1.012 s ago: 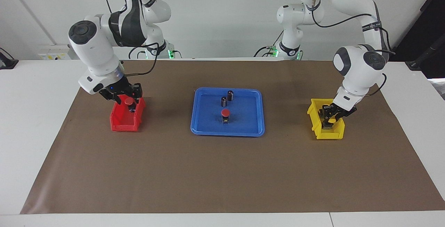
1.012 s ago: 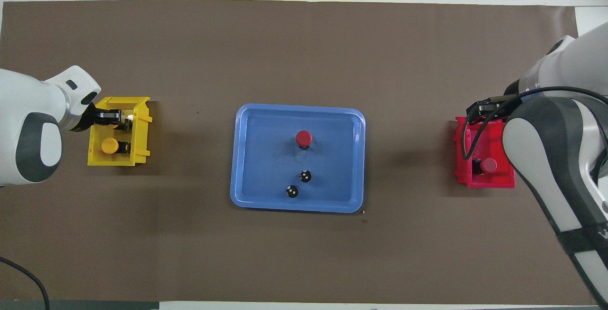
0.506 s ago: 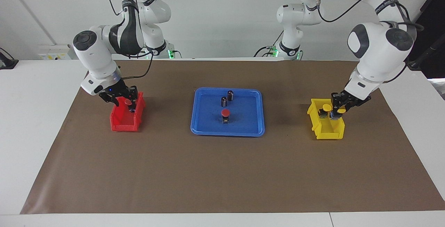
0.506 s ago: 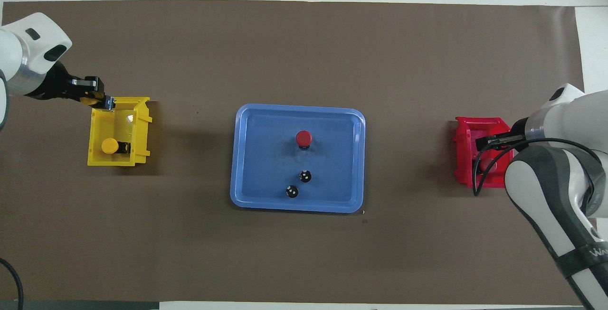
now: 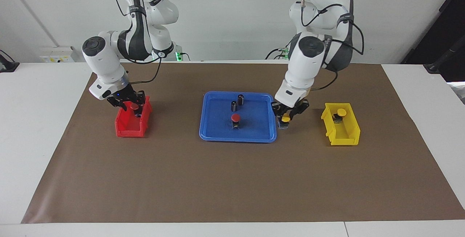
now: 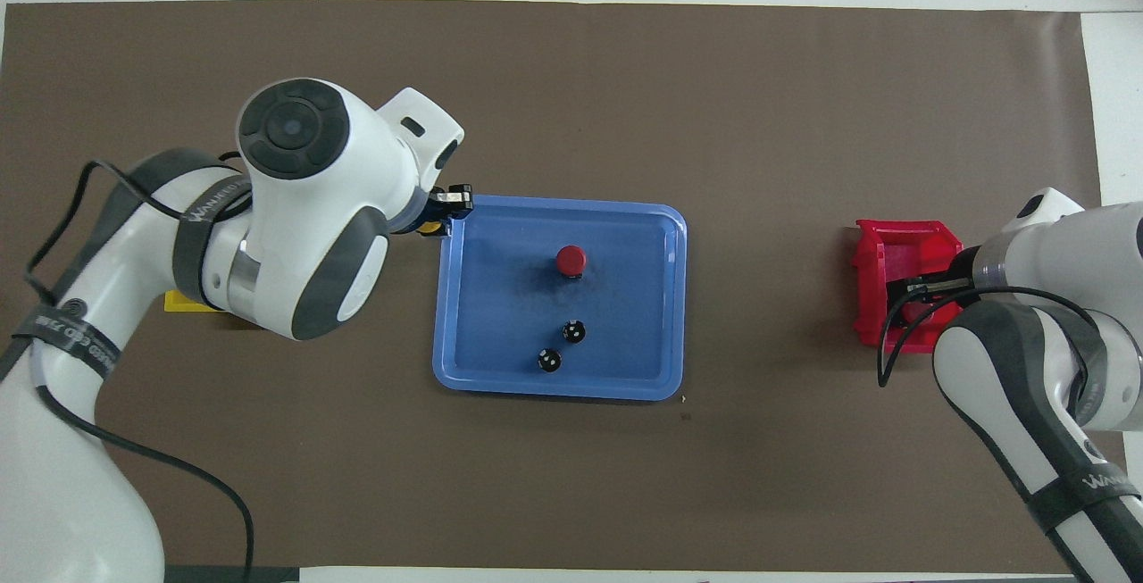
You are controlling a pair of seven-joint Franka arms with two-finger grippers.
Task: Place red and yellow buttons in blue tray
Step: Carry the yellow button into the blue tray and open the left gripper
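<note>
The blue tray [image 5: 238,139] [image 6: 558,391] lies mid-table and holds one red button [image 5: 235,117] [image 6: 571,259]. My left gripper [image 5: 285,118] [image 6: 444,212] is shut on a yellow button [image 5: 286,119] [image 6: 431,228], in the air over the mat just beside the tray's rim at the left arm's end. A second yellow button [image 5: 341,112] stands in the yellow bin [image 5: 341,135]. My right gripper [image 5: 131,103] is down in the red bin [image 5: 129,130] [image 6: 871,284], around a second red button [image 5: 135,105].
Two dark capless cylinders [image 5: 241,99] [image 5: 234,106] stand in the tray nearer to the robots than the red button; they also show from above [image 6: 574,330] [image 6: 549,360]. In the overhead view my left arm covers most of the yellow bin [image 6: 183,302].
My left gripper lifted a yellow button out of the yellow bin and carried it to the tray's edge. My right gripper stayed at the red bin and came down over the red button.
</note>
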